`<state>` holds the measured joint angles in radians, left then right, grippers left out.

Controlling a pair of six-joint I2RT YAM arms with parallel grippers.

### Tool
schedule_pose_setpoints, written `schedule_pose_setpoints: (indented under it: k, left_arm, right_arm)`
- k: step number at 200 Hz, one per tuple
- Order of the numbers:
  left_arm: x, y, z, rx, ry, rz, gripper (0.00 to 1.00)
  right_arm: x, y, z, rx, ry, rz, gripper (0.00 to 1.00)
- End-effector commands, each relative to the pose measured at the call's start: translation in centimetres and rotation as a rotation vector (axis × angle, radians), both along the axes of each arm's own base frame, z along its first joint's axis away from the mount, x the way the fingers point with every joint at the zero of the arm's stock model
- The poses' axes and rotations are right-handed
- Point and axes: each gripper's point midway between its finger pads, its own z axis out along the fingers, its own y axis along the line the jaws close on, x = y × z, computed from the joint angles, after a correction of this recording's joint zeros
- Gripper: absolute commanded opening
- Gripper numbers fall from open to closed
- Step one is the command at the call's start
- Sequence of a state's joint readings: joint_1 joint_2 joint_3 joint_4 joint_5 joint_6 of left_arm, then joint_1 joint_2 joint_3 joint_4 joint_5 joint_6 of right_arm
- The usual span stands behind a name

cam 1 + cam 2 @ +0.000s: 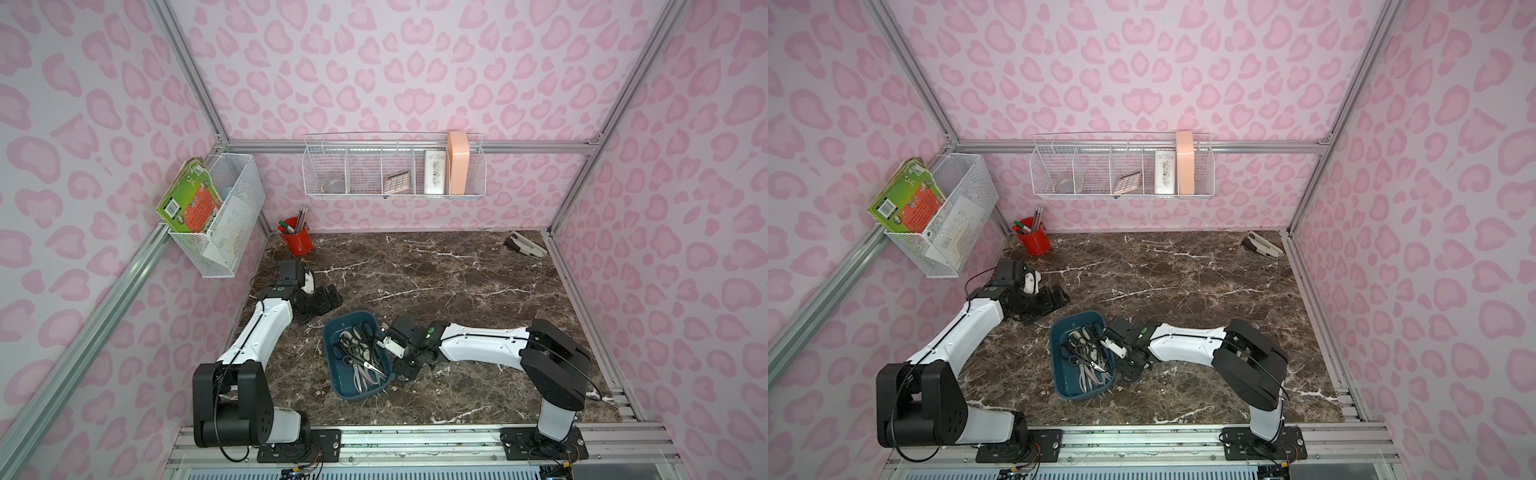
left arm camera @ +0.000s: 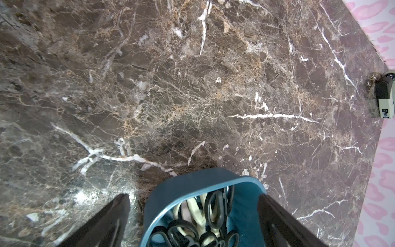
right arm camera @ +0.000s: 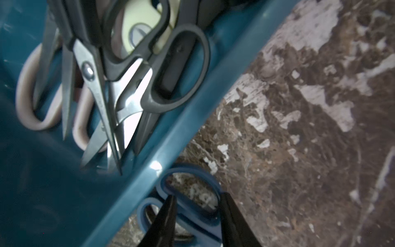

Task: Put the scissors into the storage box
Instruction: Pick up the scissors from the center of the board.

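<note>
The storage box [image 1: 332, 368] [image 1: 1059, 365], a shallow teal tray, sits at the front middle of the marble table. A pile of black-, cream- and pink-handled scissors [image 1: 357, 349] [image 1: 1084, 353] [image 2: 213, 207] [image 3: 128, 64] lies in it. Outside its right wall [image 3: 181, 128], a blue-handled pair of scissors [image 3: 197, 222] is over the table. My right gripper [image 3: 197, 195] [image 1: 399, 370] [image 1: 1127, 370] is closing on one of its handle loops. My left gripper [image 2: 193, 196] [image 1: 330, 299] [image 1: 1059, 297] stands open and empty behind the box [image 2: 192, 181], to the left.
A grey-white stapler [image 1: 525, 246] [image 1: 1262, 246] [image 2: 384, 96] lies in the back right corner. A red pencil cup [image 1: 296, 243] [image 1: 1034, 243] stands at the back left. White wire baskets [image 1: 395, 170] [image 1: 220, 212] hang on the back and left walls.
</note>
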<state>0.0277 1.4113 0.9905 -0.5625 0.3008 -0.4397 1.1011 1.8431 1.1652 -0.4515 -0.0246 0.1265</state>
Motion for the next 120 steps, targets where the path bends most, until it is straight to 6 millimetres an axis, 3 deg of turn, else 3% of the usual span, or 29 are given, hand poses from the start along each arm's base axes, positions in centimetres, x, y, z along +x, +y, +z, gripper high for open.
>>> schedule_pose_setpoints:
  k: [1,86,120]
  left_arm:
    - [0.0,0.2,0.1,0.015,-0.001,-0.001,0.98]
    - [0.1,0.3,0.3,0.024,-0.006,-0.001,0.98]
    - [0.0,0.4,0.3,0.027,-0.008,-0.001,0.98]
  right_arm:
    - [1.3,0.3,0.5,0.015,-0.036,-0.015,0.35]
    - [1.4,-1.0,-1.4,-0.058,-0.024,-0.004,0.32]
    - [2.2,-2.6,-3.1,-0.151,-0.048,-0.028,0.29]
